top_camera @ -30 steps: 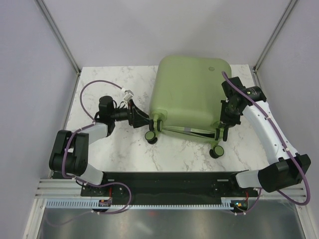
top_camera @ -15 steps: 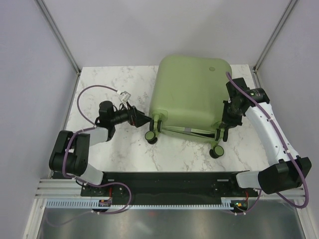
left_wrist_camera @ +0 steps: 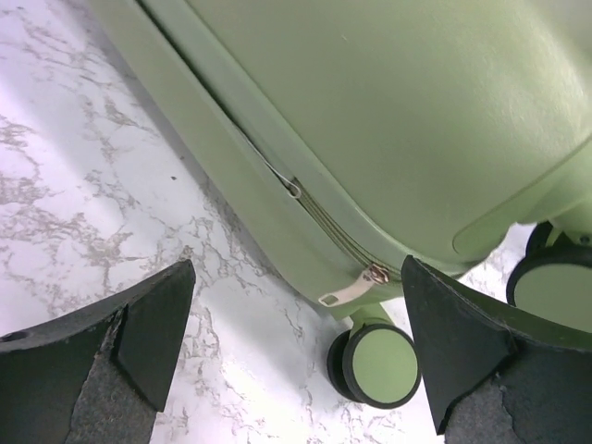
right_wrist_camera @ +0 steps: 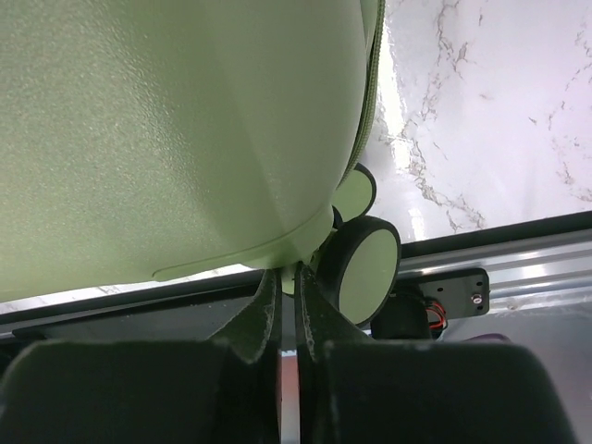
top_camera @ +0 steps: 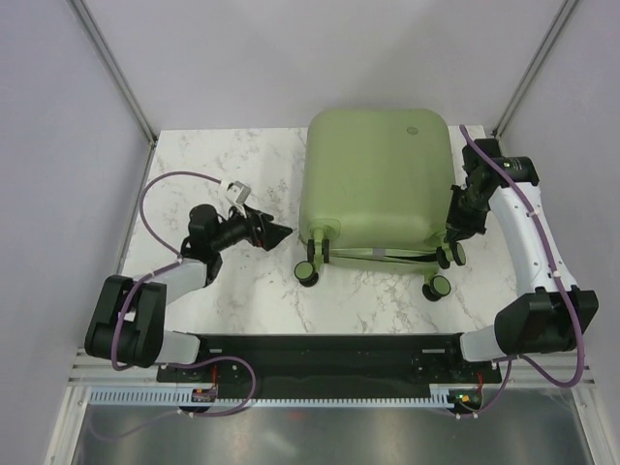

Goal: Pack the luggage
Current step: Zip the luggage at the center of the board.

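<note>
The right gripper (right_wrist_camera: 289, 319), fingers pressed together, meets the edge of the luggage (right_wrist_camera: 166, 139) beside a caster wheel (right_wrist_camera: 366, 266). The marble table (right_wrist_camera: 490, 111) lies to the right.

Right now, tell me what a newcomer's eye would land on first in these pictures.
The sage-green hard-shell suitcase dominates, lying flat at the far right of the marble table with its caster wheels toward the arms. The right hand, fingers shut, sits at its near right corner beside a wheel. The left hand is open just off the near left corner, facing the zipper pull.
</note>
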You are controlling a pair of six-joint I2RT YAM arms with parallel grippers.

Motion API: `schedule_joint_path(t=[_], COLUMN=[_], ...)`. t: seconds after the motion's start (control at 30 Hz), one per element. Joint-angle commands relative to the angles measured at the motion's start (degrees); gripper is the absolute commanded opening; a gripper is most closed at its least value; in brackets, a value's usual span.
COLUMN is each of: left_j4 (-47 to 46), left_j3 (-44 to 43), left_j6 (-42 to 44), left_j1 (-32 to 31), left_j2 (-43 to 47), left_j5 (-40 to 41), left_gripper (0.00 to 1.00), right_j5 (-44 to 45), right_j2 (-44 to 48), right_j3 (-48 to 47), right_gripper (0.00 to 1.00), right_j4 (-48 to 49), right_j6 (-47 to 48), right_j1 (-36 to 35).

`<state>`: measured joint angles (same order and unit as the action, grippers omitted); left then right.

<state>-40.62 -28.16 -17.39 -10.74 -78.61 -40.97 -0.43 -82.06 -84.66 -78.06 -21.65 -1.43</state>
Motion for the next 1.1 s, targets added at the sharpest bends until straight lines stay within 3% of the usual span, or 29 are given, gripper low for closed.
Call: schedule_joint_path(t=[0.0, 0.13, 0.27, 0.5, 0.63, 0.83, 1.07], left_j4=[-3.4, -8.1, -9.6, -16.8, -16.9, -11.1, -11.3], left_j3=[1.6, 3.3, -0.1, -0.5, 1.4, 1.9, 1.4], left_j6=[7.3, 7.7, 5.2, 2.6, 4.3, 9.9, 10.2], left_j1=[-2.4, -5.9, -6.9, -9.6, -9.6, -9.6, -9.5], left_j2=[-1.6, -5.0, -11.7, -16.5, -13.6, -9.7, -9.9], left_j5=[-3.1, -5.1, -10.4, -11.3, -8.2, -3.9, -6.5], left_gripper=[1.0, 1.0, 0.93, 0.86, 0.82, 0.86, 0.85], right_j5=[5.8, 4.6, 2.5, 2.7, 1.7, 0.6, -1.5], right_j2=[-3.6, -4.0, -4.4, -3.5, -3.2, -2.1, -0.8], right_j3=[-1.3, -2.0, -1.0, -0.4, 0.5, 1.7, 4.2], right_gripper=[0.0, 0.0, 0.0, 0.0, 0.0, 0.0, 0.0], right_j4=[7.8, 7.7, 8.3, 8.0, 8.3, 8.5, 9.1], right_j6=[0.3, 0.5, 0.6, 1.0, 1.0, 1.1, 1.2], right_j1=[1.2, 1.3, 1.2, 1.3, 1.2, 1.2, 1.3])
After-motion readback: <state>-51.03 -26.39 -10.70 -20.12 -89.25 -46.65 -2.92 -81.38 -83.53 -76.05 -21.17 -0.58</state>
